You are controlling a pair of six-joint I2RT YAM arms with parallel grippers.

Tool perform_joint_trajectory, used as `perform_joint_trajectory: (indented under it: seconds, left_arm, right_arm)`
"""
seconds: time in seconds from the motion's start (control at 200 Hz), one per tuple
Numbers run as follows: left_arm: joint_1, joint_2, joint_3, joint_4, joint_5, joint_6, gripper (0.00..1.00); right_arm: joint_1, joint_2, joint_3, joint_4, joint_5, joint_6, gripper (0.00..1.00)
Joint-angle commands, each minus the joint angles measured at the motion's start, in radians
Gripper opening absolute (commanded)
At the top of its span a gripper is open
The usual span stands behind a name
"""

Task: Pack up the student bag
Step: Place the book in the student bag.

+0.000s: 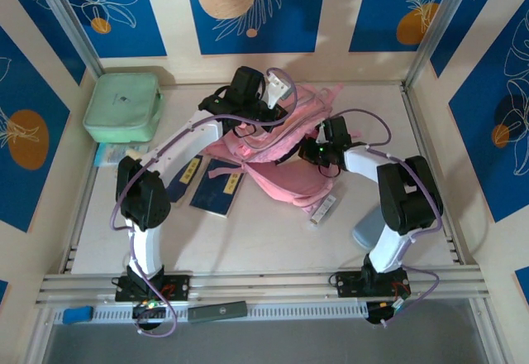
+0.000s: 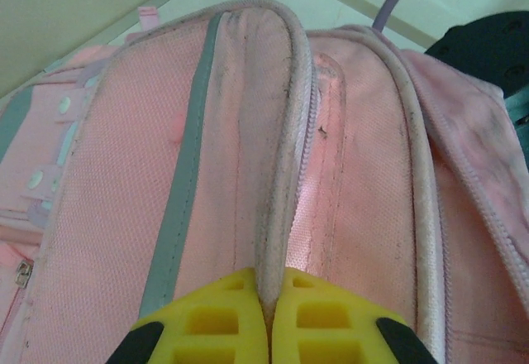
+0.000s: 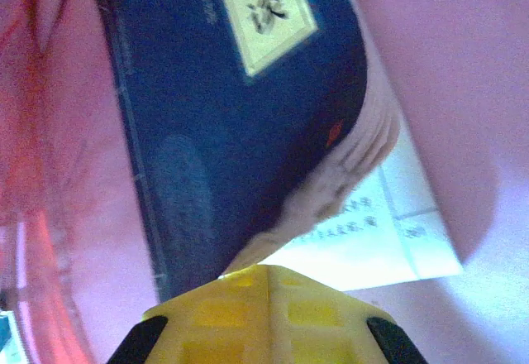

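Observation:
The pink student bag (image 1: pixel 289 178) lies at the table's middle, its opening towards the front. My left gripper (image 1: pixel 252 103) is above the bag's back edge. In the left wrist view it (image 2: pixel 269 298) is shut on the grey-white piped rim (image 2: pixel 285 132) of the student bag (image 2: pixel 107 174) and holds it up. My right gripper (image 1: pixel 310 153) reaches into the opening from the right. In the right wrist view it (image 3: pixel 271 271) is shut, with pink lining (image 3: pixel 430 66) all around. A dark blue book (image 3: pixel 223 116) with fanned pages lies just beyond its tips, touching them. Nothing shows between the jaws.
A mint-green zipped case (image 1: pixel 124 107) sits at the back left. Two dark blue books (image 1: pixel 219 189) (image 1: pixel 186 178) lie left of the bag. A small labelled item (image 1: pixel 325 208) lies by the bag's near corner, and a grey-blue object (image 1: pixel 368 233) by the right arm's base.

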Motion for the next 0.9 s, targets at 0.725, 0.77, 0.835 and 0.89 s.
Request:
perform_joint_trajectory:
  seconds: [0.725, 0.77, 0.835, 0.89]
  left_arm:
    - [-0.006, -0.026, 0.071, 0.074, 0.071, 0.020, 0.00]
    - [-0.006, -0.024, 0.069, 0.075, 0.074, 0.021, 0.00]
    - [-0.006, -0.022, 0.071, 0.075, 0.066, 0.021, 0.00]
    - [-0.006, -0.021, 0.075, 0.071, 0.050, 0.019, 0.00]
  right_arm:
    - [0.053, 0.013, -0.040, 0.017, 0.206, 0.127, 0.00]
    - [0.044, 0.030, -0.034, 0.061, 0.186, 0.108, 0.00]
    - [0.042, 0.040, -0.023, 0.096, 0.145, 0.081, 0.00]
    - [0.050, 0.029, -0.011, 0.065, 0.119, 0.070, 0.00]
